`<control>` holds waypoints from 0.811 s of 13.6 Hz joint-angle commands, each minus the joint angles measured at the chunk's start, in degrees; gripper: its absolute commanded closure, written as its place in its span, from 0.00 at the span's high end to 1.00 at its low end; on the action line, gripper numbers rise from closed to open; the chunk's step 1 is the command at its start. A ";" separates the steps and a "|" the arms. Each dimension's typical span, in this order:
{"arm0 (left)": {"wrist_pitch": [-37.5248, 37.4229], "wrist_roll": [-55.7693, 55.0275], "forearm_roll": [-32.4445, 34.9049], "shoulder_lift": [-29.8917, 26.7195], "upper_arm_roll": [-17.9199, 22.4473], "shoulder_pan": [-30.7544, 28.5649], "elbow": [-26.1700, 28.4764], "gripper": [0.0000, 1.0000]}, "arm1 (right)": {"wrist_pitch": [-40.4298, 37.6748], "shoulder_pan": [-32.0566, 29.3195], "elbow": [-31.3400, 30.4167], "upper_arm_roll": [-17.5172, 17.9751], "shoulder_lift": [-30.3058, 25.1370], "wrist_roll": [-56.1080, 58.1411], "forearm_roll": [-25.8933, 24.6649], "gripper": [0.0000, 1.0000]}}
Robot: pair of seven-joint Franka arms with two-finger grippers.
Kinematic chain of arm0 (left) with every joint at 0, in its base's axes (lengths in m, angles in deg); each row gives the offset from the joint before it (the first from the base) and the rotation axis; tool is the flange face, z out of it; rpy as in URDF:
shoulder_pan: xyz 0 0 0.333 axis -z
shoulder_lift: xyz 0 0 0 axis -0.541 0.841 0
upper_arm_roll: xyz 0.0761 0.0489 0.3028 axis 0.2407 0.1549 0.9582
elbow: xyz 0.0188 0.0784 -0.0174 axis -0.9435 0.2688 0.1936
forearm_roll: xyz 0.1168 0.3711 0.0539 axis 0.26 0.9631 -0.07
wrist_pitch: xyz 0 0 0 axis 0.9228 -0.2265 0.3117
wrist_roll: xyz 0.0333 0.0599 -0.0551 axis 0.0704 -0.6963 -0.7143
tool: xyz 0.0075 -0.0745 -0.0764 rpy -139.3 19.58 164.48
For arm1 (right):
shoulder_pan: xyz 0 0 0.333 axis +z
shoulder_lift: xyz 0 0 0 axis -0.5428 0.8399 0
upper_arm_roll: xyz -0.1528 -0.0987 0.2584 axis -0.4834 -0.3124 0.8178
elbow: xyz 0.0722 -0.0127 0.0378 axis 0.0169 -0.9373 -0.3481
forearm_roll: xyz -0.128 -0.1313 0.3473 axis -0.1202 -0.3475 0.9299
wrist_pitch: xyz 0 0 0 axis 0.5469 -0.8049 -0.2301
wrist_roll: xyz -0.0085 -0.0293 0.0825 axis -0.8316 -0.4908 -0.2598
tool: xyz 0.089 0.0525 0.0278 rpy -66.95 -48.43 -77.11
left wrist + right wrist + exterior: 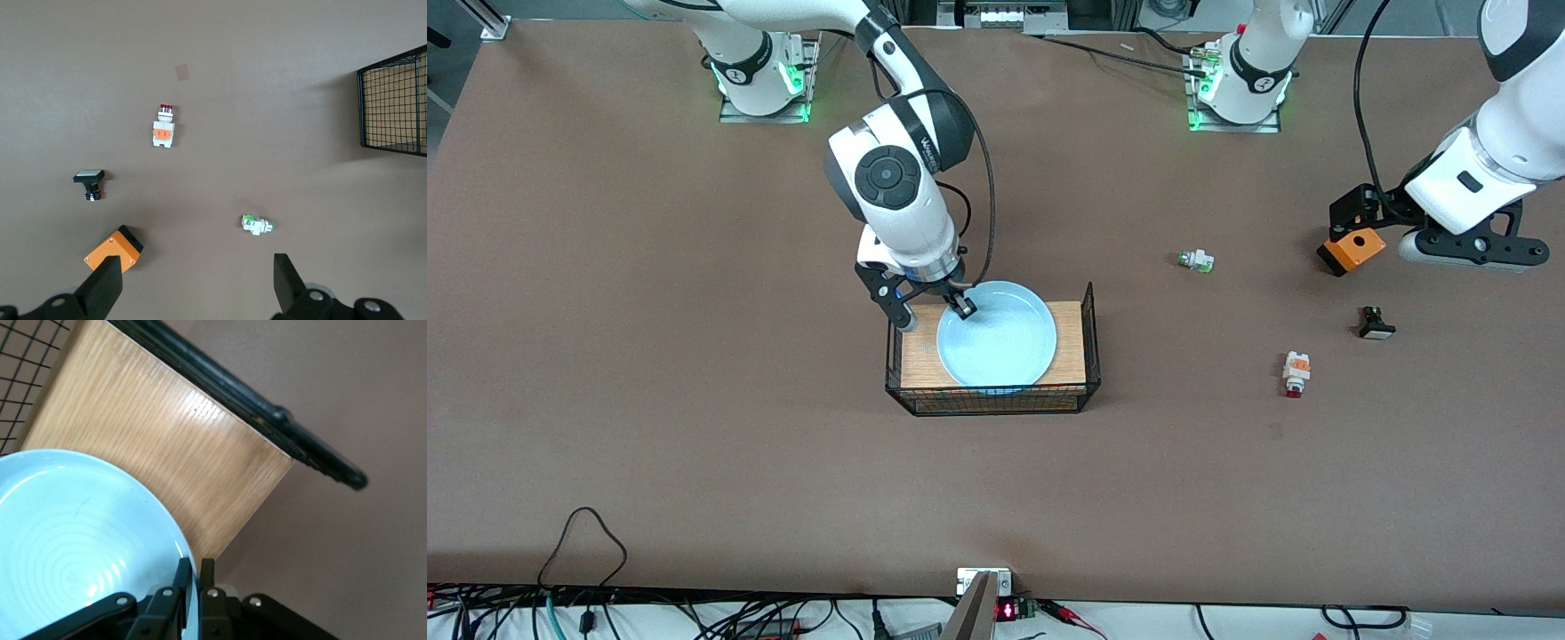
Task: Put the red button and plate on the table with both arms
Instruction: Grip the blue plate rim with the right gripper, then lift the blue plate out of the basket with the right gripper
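Fingers of the right gripper (193,577) pinch the rim of the plate (997,334), one inside the raised edge and one outside, at the corner of the wire stand (993,359) toward the right arm's base. The plate sits on the stand's wooden top, its edge nearest the front camera inside the wire side. To do this lift well, I judge the grip should be firm on the rim before rising, then go straight up so the plate clears the tall wire end of the stand, and stay level since a one-point hold on a wide plate will tend to tip. The left gripper (193,283) hangs wide open and empty above the table (694,400) at the left arm's end, beside an orange block (1352,251). The red button (1296,373) lies flat on the tabletop, nearer the front camera than that gripper, with a black button (1375,322) near it and a green-capped button (1195,260) toward the stand. It appears already placed, so the left arm need only wait.
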 commanded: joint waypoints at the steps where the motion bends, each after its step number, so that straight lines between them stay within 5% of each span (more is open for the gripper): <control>1: -1.41 -0.28 -0.48 0.34 0.13 0.02 -1.11 1.00 | -4.17 0.18 0.35 -0.25 -4.80 1.05 0.82 0.00; 3: -1.41 -0.28 -0.48 0.34 0.13 0.02 -1.20 1.00 | -9.62 0.00 0.35 -0.43 -9.72 2.45 5.71 0.00; 6: -1.41 -0.19 -0.48 0.43 0.13 0.02 -1.20 1.00 | -21.21 -0.70 0.35 -0.87 -16.66 4.12 6.44 0.00; 11: -1.41 -0.11 -0.48 0.43 0.13 0.02 -1.28 1.00 | -24.93 -13.42 0.52 -1.13 -19.67 19.03 8.56 0.00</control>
